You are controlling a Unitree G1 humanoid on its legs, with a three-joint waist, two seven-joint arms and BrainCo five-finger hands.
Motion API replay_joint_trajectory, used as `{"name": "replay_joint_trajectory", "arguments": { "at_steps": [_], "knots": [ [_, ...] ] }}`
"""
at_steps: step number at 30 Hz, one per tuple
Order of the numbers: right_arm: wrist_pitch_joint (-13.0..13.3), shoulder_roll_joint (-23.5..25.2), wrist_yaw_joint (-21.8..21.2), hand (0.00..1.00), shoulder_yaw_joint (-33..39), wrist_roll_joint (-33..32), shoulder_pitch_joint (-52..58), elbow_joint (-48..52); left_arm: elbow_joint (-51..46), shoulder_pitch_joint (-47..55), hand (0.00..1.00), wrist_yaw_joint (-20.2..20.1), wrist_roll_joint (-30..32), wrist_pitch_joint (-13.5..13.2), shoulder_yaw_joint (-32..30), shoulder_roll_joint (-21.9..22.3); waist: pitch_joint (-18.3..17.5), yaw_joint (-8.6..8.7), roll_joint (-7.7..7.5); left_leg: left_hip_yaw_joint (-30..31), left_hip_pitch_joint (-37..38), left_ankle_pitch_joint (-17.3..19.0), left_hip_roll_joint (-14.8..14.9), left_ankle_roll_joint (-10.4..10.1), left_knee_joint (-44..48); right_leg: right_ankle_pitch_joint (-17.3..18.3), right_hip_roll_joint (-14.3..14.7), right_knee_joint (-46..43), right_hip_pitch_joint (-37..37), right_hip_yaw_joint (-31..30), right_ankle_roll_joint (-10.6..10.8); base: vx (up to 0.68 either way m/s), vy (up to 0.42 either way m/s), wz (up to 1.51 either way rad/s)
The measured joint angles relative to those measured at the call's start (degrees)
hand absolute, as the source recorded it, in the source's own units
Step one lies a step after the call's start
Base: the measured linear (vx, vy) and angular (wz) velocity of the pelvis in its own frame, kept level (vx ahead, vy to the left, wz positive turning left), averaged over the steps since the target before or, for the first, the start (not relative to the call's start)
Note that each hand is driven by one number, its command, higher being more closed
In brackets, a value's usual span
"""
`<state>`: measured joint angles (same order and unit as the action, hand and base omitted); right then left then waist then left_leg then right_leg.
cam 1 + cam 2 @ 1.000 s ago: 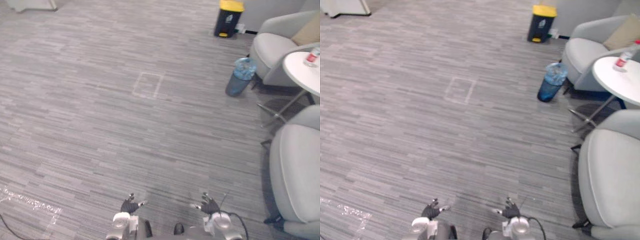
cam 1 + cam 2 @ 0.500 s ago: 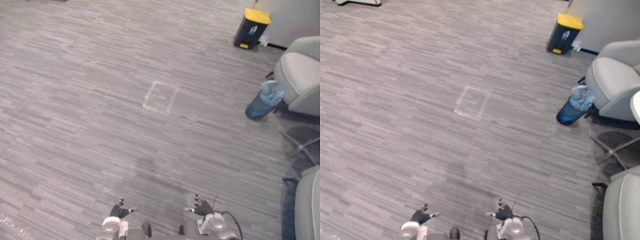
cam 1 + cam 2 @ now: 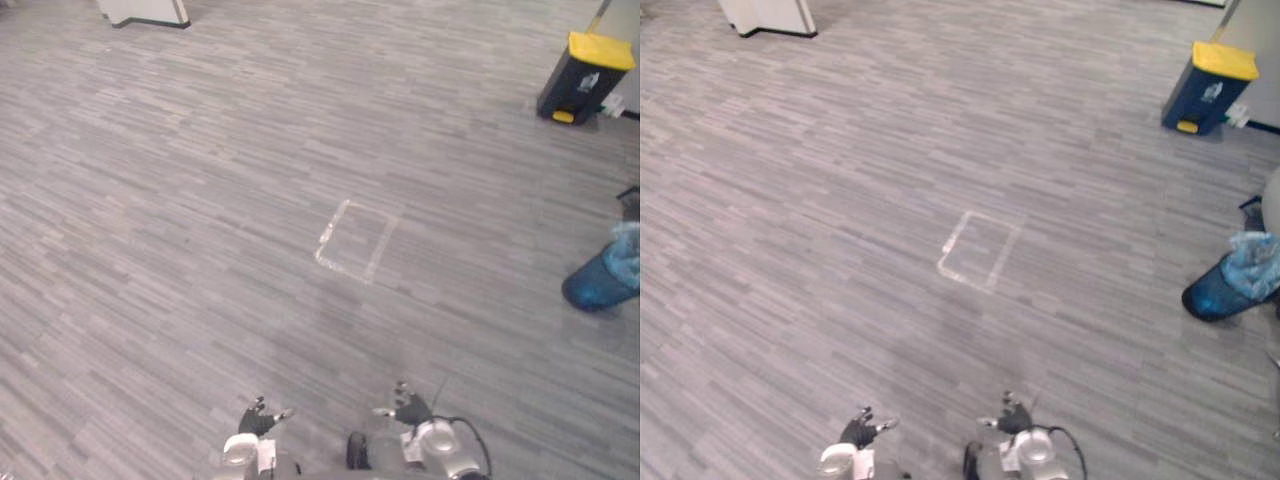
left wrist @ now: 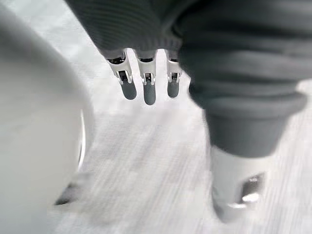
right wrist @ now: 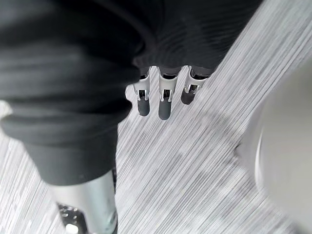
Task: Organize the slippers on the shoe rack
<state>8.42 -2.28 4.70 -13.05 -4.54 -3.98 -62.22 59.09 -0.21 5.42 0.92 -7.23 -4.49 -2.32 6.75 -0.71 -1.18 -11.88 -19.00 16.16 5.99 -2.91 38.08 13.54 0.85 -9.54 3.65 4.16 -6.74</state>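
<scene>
My left hand (image 3: 258, 418) hangs low at the bottom of the eye views, fingers relaxed and holding nothing. My right hand (image 3: 408, 408) hangs beside it, also open and empty. In the left wrist view the left hand's fingers (image 4: 147, 87) point straight down over the grey striped floor. The right hand's fingers (image 5: 164, 100) do the same in the right wrist view. Ahead lies bare grey carpet with a pale taped rectangle (image 3: 358, 240) on it.
A dark bin with a yellow lid (image 3: 582, 77) stands at the far right by the wall. A blue waste basket with a plastic liner (image 3: 606, 273) sits at the right edge. The base of a white object (image 3: 145, 12) shows at the far left.
The camera has swung left: the chairs and round table have slid out on the right, the bins have shifted right, and so has the white object at the far left. Both hands hang as before.
</scene>
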Motion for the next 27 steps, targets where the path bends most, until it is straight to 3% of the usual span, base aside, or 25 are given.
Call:
{"name": "replay_joint_trajectory", "arguments": {
  "at_steps": [1,2,4,5,6,7,8,10,11,12,13,14,16,17,18,19,20,21,22,23,24,25,26,27],
  "knots": [
    [0.01,-0.07,0.05,0.0,-0.07,0.0,-0.19,0.03,0.08,-0.08,0.0,0.05,0.0,-0.03,0.41,-0.12,-0.02,0.02,0.04,0.51,-0.37,-0.83,-0.95,-0.27,-4.58,-0.02,-0.28,0.37,0.69,-0.28,0.06,0.75,0.132,-0.62],
    [0.09,-1.27,0.31,0.0,-0.09,0.0,-0.27,0.12,0.21,-0.1,0.0,0.1,0.0,-0.05,2.46,-0.15,-0.43,0.01,0.86,2.83,-1.05,-7.88,-3.09,-0.78,-21.24,0.01,-0.65,1.63,2.48,-2.02,0.63,0.5,0.142,-0.54],
    [0.05,-2.93,0.53,0.0,-0.69,0.08,0.47,0.0,1.21,-0.1,0.0,0.21,0.04,-0.27,4.0,-0.14,-1.18,-1.28,2.21,4.86,-2.05,-21.69,-3.67,0.27,-28.02,0.83,-0.16,3.26,5.4,-5.14,3.96,0.56,0.201,-0.63],
    [0.05,-2.66,0.85,0.0,-0.78,0.09,0.77,-0.41,2.02,-0.85,0.0,0.44,0.06,-0.61,4.01,-0.71,-2.14,-1.14,0.4,4.5,-1.59,-20.8,-5.79,3.45,-27.12,0.94,-2.75,3.81,6.4,-5.87,5.61,0.73,0.262,-0.08],
    [0.07,-2.36,0.83,0.0,-0.71,0.12,0.88,-1.72,2.98,-1.33,0.0,0.67,0.08,-1.12,4.41,-1.43,-2.63,-0.09,-0.81,4.21,-1.4,-19.18,-7.39,5.69,-27.01,-1.26,-4.59,3.42,6.44,-6.42,8.62,0.59,0.202,0.26],
    [0.03,-2.25,0.82,0.0,-0.68,0.12,0.8,-1.97,3.32,-1.34,0.0,0.66,0.09,-1.16,4.46,-1.56,-2.68,0.01,-1.07,3.92,-1.22,-18.94,-7.65,6.02,-26.94,-1.88,-4.87,2.88,6.35,-6.86,9.25,0.69,0.239,0.2],
    [0.05,-2.22,0.76,0.0,-0.68,0.12,0.67,-2.0,3.71,-1.26,0.0,0.53,0.08,-1.01,4.4,-1.82,-2.58,-0.06,-1.23,2.81,0.14,-17.72,-7.73,6.64,-27.07,-3.42,-4.84,-1.07,5.07,-8.75,11.2,0.43,0.165,-0.21],
    [0.08,-1.84,0.36,0.0,-0.68,0.45,0.25,-2.17,4.38,-0.31,0.0,0.56,0.02,-0.8,4.46,-2.84,-2.43,-0.47,-1.29,0.75,5.68,-15.27,-7.06,7.4,-28.79,-6.99,-3.7,-14.45,0.7,-12.81,17.23,0.54,0.183,-0.55],
    [0.2,-1.8,0.25,0.0,-0.63,1.32,0.2,-2.24,5.25,-0.24,0.0,0.57,-0.24,-0.71,4.77,-3.25,-1.55,-0.32,-0.84,0.62,10.66,-13.53,-6.72,6.96,-30.7,-5.73,-3.35,-23.92,-1.81,-12.63,15.71,0.49,0.138,-0.62],
    [0.46,-2.05,0.15,0.0,-0.65,1.77,0.38,-2.17,6.25,-0.3,0.0,0.65,-0.25,-0.55,5.95,-3.72,-1.32,0.29,-0.37,0.52,14.66,-12.0,-6.43,6.65,-32.35,-1.92,-2.9,-29.81,-4.28,-11.28,12.44,0.36,0.09,-0.44],
    [0.47,-2.08,0.12,0.0,-0.66,1.81,0.36,-2.1,6.4,-0.3,0.0,0.64,-0.25,-0.48,6.17,-3.82,-1.31,0.38,-0.33,0.45,15.19,-11.78,-6.38,6.73,-32.58,-1.21,-2.85,-30.58,-4.85,-11.05,11.93,0.33,0.06,-0.38],
    [0.38,-2.4,-0.08,0.0,-0.7,2.01,0.53,-1.94,6.92,-1.14,0.0,0.66,-0.24,0.24,6.83,-3.99,-1.35,0.88,0.39,-0.24,18.81,-10.26,-5.63,6.61,-34.68,3.14,-1.9,-31.74,-10.63,-8.48,8.78,0.32,0.014,-0.33],
    [0.5,-2.48,-0.24,0.0,-0.71,2.07,0.03,-1.57,6.87,-2.32,0.0,0.64,-0.24,0.31,7.01,-4.19,-1.1,1.45,0.55,-0.74,21.57,-7.65,-4.64,6.34,-35.56,4.49,-0.23,-24.85,-17.0,-5.01,8.02,0.33,-0.022,-0.3],
    [0.52,-2.52,-0.22,0.0,-0.71,2.06,0.05,-1.66,6.88,-2.53,0.0,0.62,-0.24,0.39,7.31,-4.23,-0.94,1.74,0.31,-0.75,23.04,-6.05,-4.39,5.88,-35.91,3.62,0.66,-20.02,-19.61,-4.04,8.45,0.46,-0.063,-0.04],
    [0.6,-2.64,-0.18,0.0,-0.69,2.01,0.04,-1.7,6.88,-2.62,0.0,0.48,-0.13,0.44,7.94,-4.21,-1.2,2.53,-1.21,-0.42,25.83,-3.58,-4.47,4.78,-35.94,-1.95,0.91,-9.69,-21.73,-2.98,9.15,0.48,-0.072,0.08],
    [0.59,-2.68,-0.17,0.0,-0.66,1.98,0.19,-1.76,6.88,-2.6,0.0,0.44,-0.06,0.45,7.95,-4.27,-1.22,2.82,-1.66,-0.1,26.49,-2.91,-4.64,4.43,-35.93,-3.98,0.7,-7.22,-21.83,-2.79,8.99,0.43,-0.076,0.31],
    [0.64,-2.69,-0.2,0.0,-0.48,1.61,0.31,-1.78,6.94,-2.5,0.0,0.4,0.01,0.46,8.04,-4.09,-1.17,3.43,-2.04,0.61,28.19,-1.67,-4.64,3.91,-35.78,-8.41,0.38,-5.95,-21.87,-2.54,8.65,0.42,-0.102,0.45],
    [0.63,-3.07,-0.01,0.0,-0.09,1.2,0.74,-1.83,7.53,-2.26,0.0,0.05,0.09,0.47,8.27,-3.11,-1.62,4.3,-1.28,1.94,31.15,-0.55,-3.34,2.11,-35.32,-11.3,1.11,-7.18,-21.07,-1.24,5.81,0.47,-0.111,0.4],
    [0.44,-3.05,-0.04,0.0,0.17,1.21,0.79,-2.33,7.78,-1.95,0.0,-0.32,0.21,0.37,8.21,-2.84,-2.43,4.17,-1.18,2.31,30.97,-0.58,-2.72,1.92,-34.19,-10.03,1.29,-8.4,-20.82,-0.73,5.61,0.63,-0.131,0.32],
    [0.19,-2.63,-0.05,0.0,1.52,1.24,0.29,-2.95,7.93,-2.03,0.0,-0.68,0.43,0.39,8.16,-2.84,-2.63,4.0,-1.29,3.8,29.29,-0.82,-2.58,1.54,-29.76,-8.15,0.76,-12.09,-21.35,-0.39,3.91,0.61,-0.147,0.11],
    [0.09,-2.64,-0.08,0.0,2.31,1.23,0.28,-3.19,7.92,-2.32,0.0,-0.71,0.76,0.45,7.85,-2.15,-2.36,4.24,-1.15,5.2,27.79,-1.25,-2.65,0.83,-25.14,-6.89,0.2,-16.81,-22.67,0.02,3.51,0.66,-0.212,0.16],
    [-0.04,-2.97,-0.09,0.0,3.46,1.18,0.86,-1.83,7.56,-1.65,0.0,-0.71,1.21,0.54,5.79,-1.03,-2.91,4.13,-0.6,6.97,23.07,-1.84,-2.73,-1.07,-11.24,-4.82,-0.43,-17.23,-22.12,0.58,3.72,0.4,-0.172,0.2],
    [-0.11,-2.99,-0.1,0.0,3.21,1.19,1.39,-1.49,7.18,-1.29,0.0,-0.72,1.22,0.56,5.0,-0.63,-3.11,4.24,-0.39,6.9,20.63,-2.54,-2.48,-2.51,-5.05,-2.4,-0.76,-15.86,-20.07,0.64,3.35,0.4,-0.122,0.11],
    [-0.04,-3.71,-0.09,0.0,3.22,1.16,1.85,-1.67,6.52,-0.83,0.0,-0.68,1.19,0.51,3.8,0.65,-2.94,3.81,0.88,5.95,16.59,-2.84,-0.27,-4.16,4.94,-1.19,0.69,-14.09,-17.77,0.39,2.76,0.43,-0.025,-0.24]
  ]
}}
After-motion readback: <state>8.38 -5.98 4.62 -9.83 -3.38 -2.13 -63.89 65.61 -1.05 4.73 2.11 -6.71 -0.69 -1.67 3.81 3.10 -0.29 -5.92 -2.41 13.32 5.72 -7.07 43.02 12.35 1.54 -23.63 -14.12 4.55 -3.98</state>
